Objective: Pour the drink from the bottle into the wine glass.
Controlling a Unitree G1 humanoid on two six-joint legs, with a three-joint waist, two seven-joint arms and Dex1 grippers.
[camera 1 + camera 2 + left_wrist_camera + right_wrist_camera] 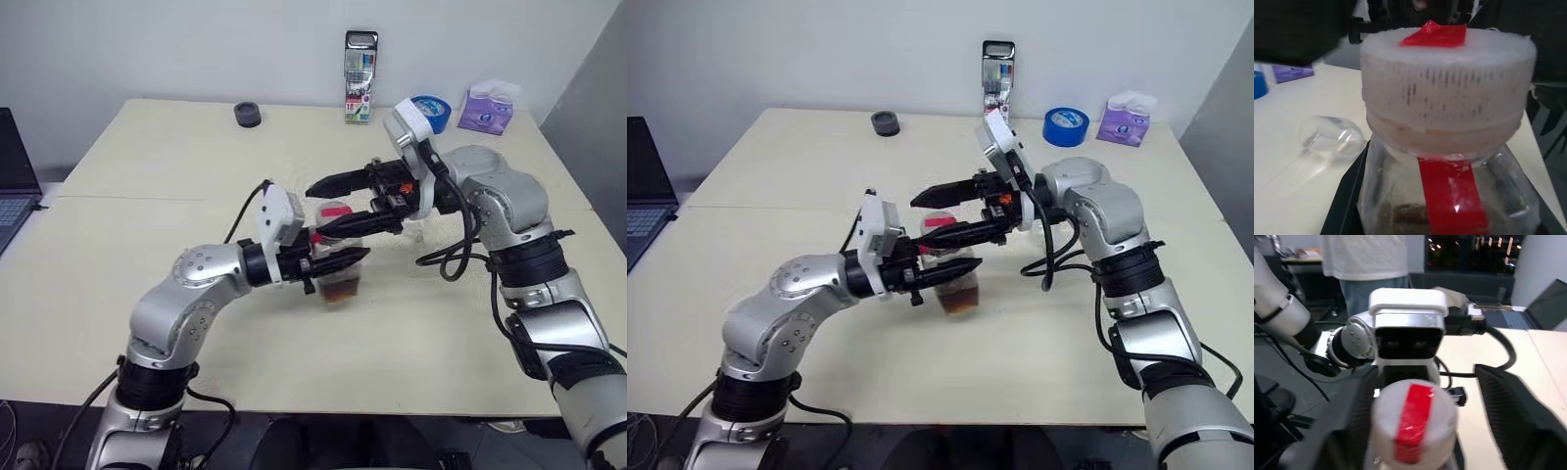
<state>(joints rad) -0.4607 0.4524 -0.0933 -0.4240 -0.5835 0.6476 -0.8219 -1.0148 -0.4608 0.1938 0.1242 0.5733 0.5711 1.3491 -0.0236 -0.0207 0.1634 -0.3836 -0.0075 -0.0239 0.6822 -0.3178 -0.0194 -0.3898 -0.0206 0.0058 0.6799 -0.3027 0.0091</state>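
My left gripper (345,262) is shut on the body of the bottle (338,257), a small clear one with a red stripe, and holds it upright just above the table (147,176). The dark drink (960,302) fills its lower part. The pale cap (1414,423) with red tape is on the bottle. Coming in from the right, my right gripper (315,210) stands open, and its black fingers (1511,413) flank the cap without touching it. The wine glass (1330,137) shows on the table beyond the bottle. In the eye views my right hand hides most of it.
Along the table's far edge are a small black round object (248,115), a standing marker pack (360,76), a blue tape roll (429,113) and a purple tissue pack (487,108). A laptop (15,186) sits at the far left. A person (1361,264) stands off to the left.
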